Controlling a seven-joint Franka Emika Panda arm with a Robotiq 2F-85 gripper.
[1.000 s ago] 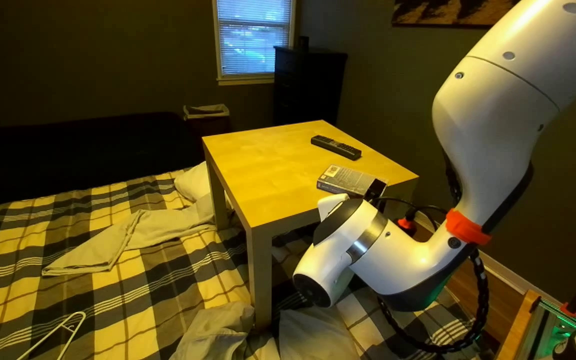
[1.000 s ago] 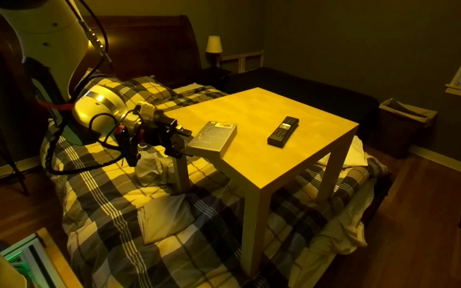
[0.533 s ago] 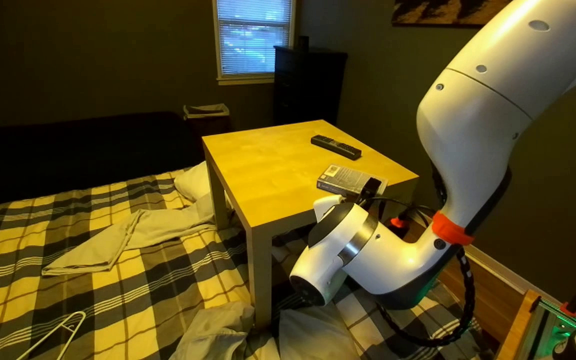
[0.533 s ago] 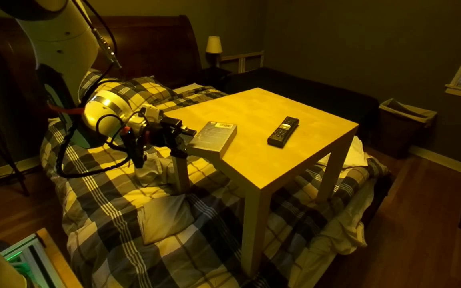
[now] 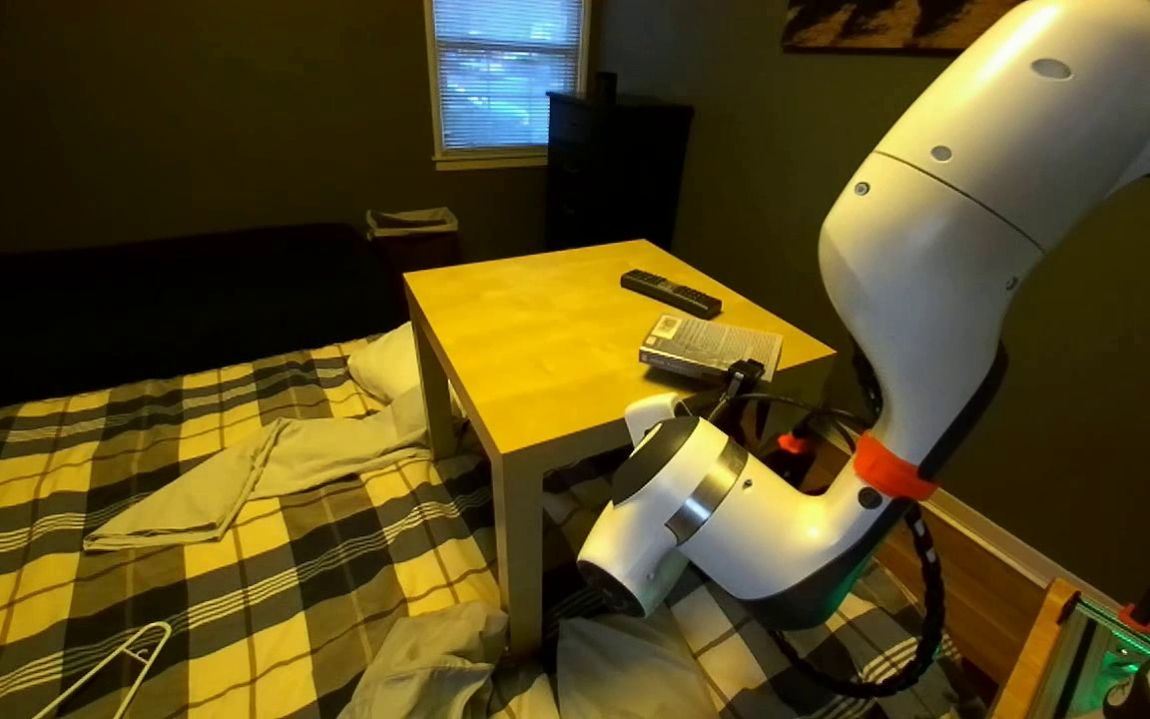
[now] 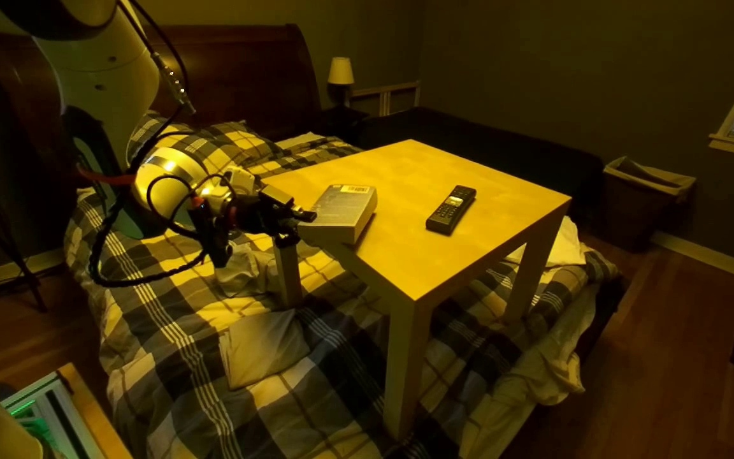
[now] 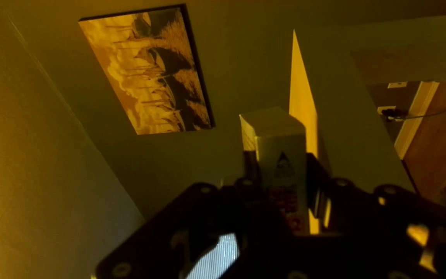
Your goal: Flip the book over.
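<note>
Book (image 6: 343, 207): abt mid-frame in an ext view, at edge of worktop (image 6: 418, 169), greyish barcoded face up; tilted slightly, shadow beneath, at least partly clear of the surface; can't tell if any edge touches
Jaws: pinching the book, one jaw over its upper face, opp one mostly hidden in ext views; in wrist view, just R of centre, book sits btwn the two
Book's edge (image 7: 283, 147): faces camera in wrist view, small dark triangular mark + reddish lettering, lower part dark & blurry
Worktop: pale wood, yellowish, centre of both ext views; shows as thin upright strip R of book in wrist view
Remote (image 6: 451, 210): black, flat on worktop, R of centre in an ext view, near book, not touching
Arm (image 5: 944, 260): white, enters upper R in an ext view, orange-red band (image 5: 894, 467) round it
Bed (image 5: 266, 599): plaid cover, bottom L in an ext view, worktop's legs (image 5: 522, 559) stand on it
Window (image 5: 508, 80): blinds down, top, just L of centre in an ext view
Wall pic (image 7: 149, 73): upper L of wrist view, slanted in frame, brown + gold
</note>
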